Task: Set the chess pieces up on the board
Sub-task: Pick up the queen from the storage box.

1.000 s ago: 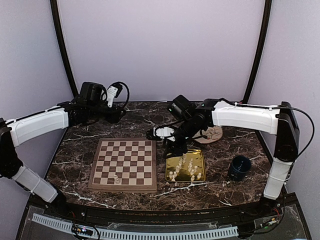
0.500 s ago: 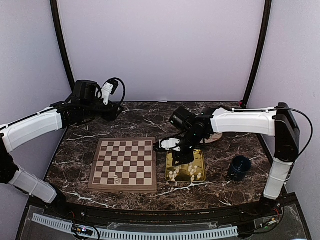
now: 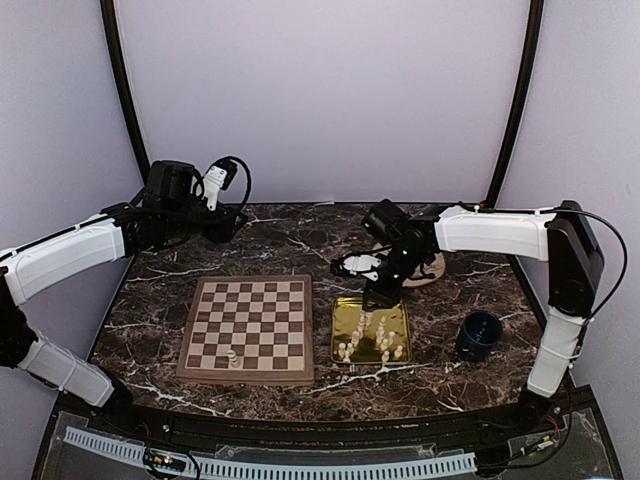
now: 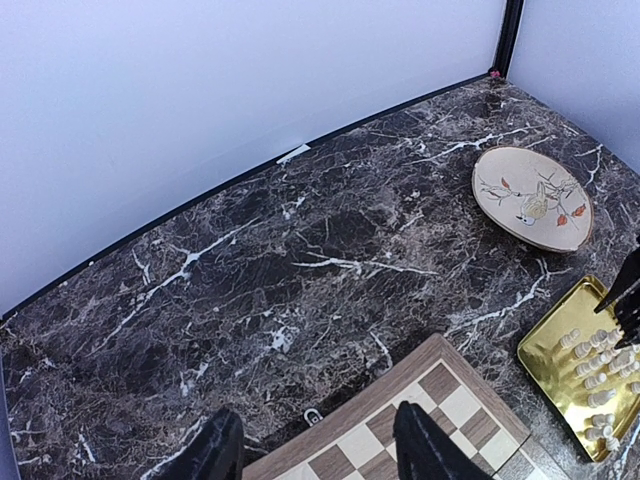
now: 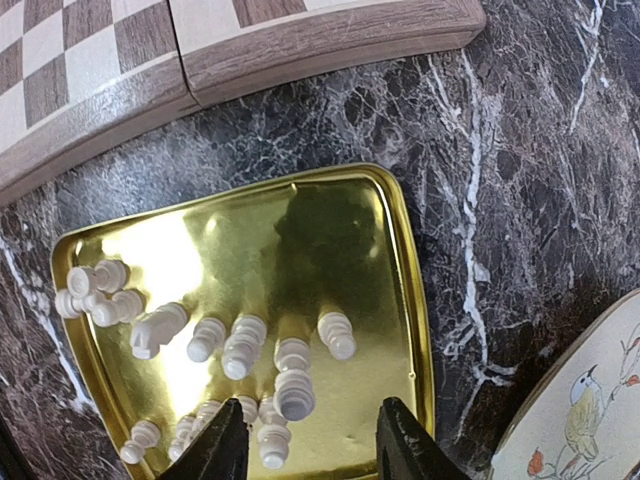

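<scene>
The wooden board (image 3: 248,318) lies left of centre and carries a single cream piece (image 3: 233,357) near its front edge. Several more cream chess pieces (image 3: 376,338) stand and lie in a gold tray (image 3: 396,316) to the board's right. My right gripper (image 3: 378,296) hovers open over the tray's far end. In the right wrist view its fingertips (image 5: 312,445) straddle empty air above the pieces (image 5: 293,392) and touch none. My left gripper (image 3: 226,226) hangs open and empty above the table beyond the board's far-left corner. In its own view, the left gripper (image 4: 320,455) looks out across the table, with only a corner of the board (image 4: 440,405) in sight.
A painted plate (image 3: 424,268) sits behind the tray, partly hidden by the right arm. It also shows in the left wrist view as the plate (image 4: 532,197). A dark blue cup (image 3: 479,335) stands right of the tray. Dark marble table (image 3: 150,300) surrounds everything, with walls at the back and sides.
My right arm has swung right and down, from the tray's left edge to above the tray's far end. The left arm rose slightly at first, then stayed still.
</scene>
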Controlling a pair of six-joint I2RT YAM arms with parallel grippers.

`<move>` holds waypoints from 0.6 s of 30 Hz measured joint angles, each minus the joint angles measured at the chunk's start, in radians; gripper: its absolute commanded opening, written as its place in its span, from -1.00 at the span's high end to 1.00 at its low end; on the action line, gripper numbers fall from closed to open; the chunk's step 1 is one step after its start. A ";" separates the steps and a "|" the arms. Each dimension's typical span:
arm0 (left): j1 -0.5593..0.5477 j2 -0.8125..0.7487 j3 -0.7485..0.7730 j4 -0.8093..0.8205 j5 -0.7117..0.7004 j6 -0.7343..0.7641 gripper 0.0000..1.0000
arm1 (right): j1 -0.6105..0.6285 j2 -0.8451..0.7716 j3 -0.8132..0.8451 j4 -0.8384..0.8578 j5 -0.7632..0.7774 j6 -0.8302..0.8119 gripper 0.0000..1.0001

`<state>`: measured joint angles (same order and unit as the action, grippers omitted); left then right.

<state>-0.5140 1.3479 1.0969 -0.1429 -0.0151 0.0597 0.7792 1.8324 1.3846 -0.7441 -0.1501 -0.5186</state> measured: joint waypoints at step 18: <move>0.000 0.000 0.000 -0.009 0.014 0.000 -0.08 | -0.010 0.032 -0.017 0.004 0.011 0.027 0.28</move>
<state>-0.5137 1.3483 1.0969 -0.1520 -0.0006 0.0601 0.7696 1.8641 1.3678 -0.7403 -0.1387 -0.4919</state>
